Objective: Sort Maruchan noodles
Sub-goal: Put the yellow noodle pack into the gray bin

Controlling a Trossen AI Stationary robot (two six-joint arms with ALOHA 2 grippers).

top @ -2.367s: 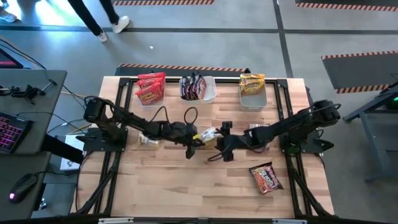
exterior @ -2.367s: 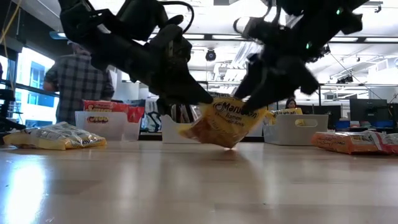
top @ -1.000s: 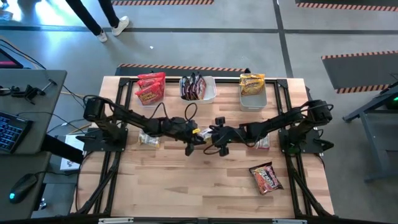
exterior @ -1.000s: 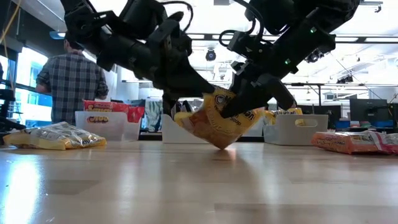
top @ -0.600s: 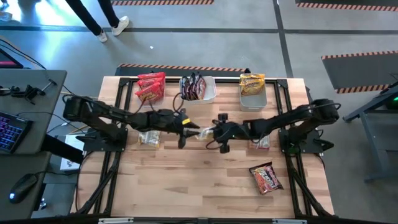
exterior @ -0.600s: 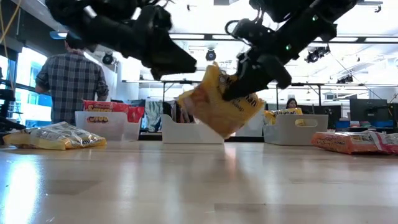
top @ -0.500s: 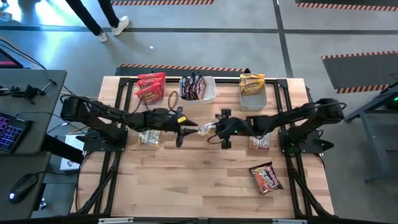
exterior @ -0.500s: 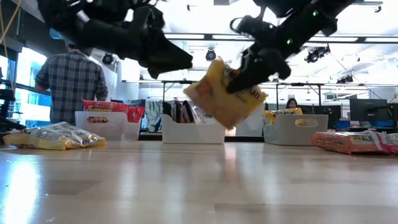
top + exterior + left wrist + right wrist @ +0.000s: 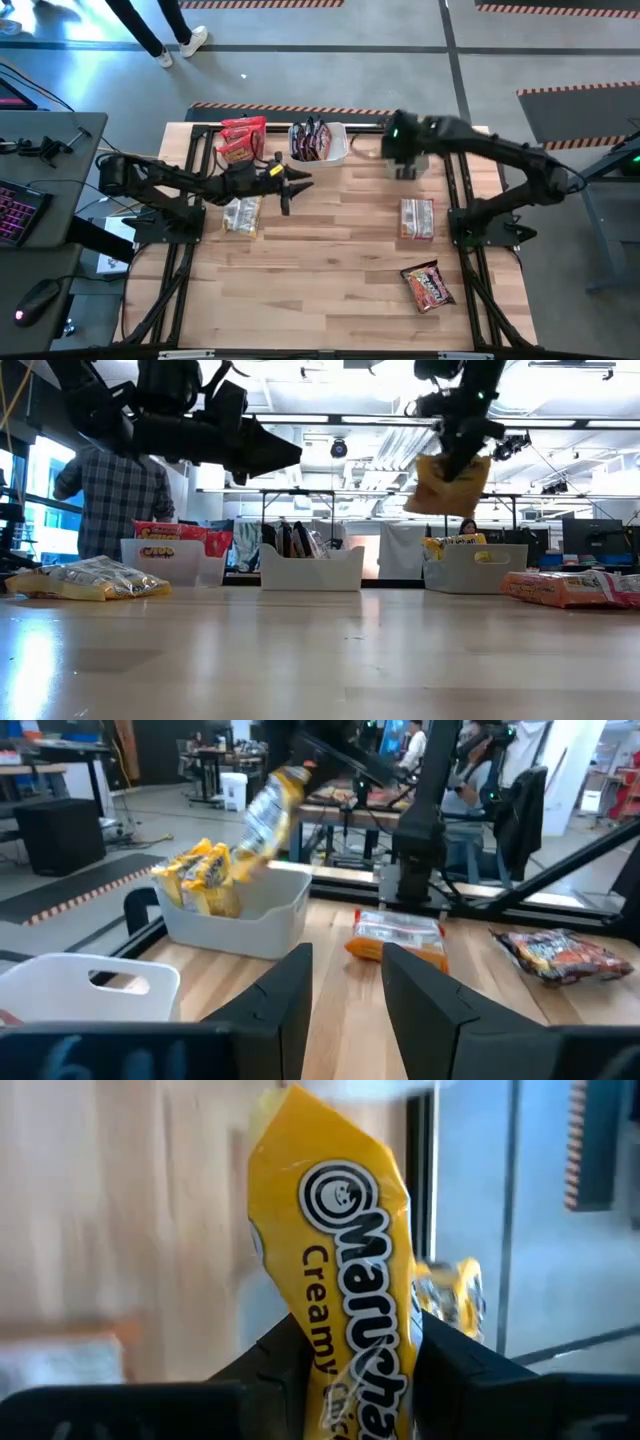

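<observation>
**Above the upper-right tub: yellow packet held for drop-off**

Item 1. Right end effector [image 9: 405, 150], upper right of the high view, over the right-hand clear tub [image 9: 408, 163]. Fingers clamped on a yellow Maruchan packet [image 9: 345, 1270], which hangs in the air above the tub in the low view and fills the right wrist view, label readable.

Item 2. Right-hand clear tub: already holds yellow packets [image 9: 205, 875], seen in the left wrist view.

Item 3. Left end effector [image 9: 290, 185], left of centre in the high view, raised off the table [image 9: 330, 260]. Fingers apart, holding nothing.

Item 4. Middle tub [image 9: 322, 143], upper centre: dark maroon packets standing inside. Left tub [image 9: 240, 140], upper left: red-orange packets.

Item 5. Loose packets on the table: a pale yellow one [image 9: 241, 214] at left below the left arm, an orange-edged one [image 9: 417, 217] at right, a dark red one [image 9: 428, 286] at lower right. All three unsorted.

Item 6. A person in a plaid shirt [image 9: 115, 495] stands beyond the table, in the low view's left.

Risk notes (judgement):
- The packet dangles from one end, so it may swing. Released off-centre, it could catch the tub rim and slide onto the table or off the far edge.
- Packets already in the tub stand high; a new one may perch on them and tip out.
- Crinkly film is slick, so a loose pinch could let it slip early.
</observation>
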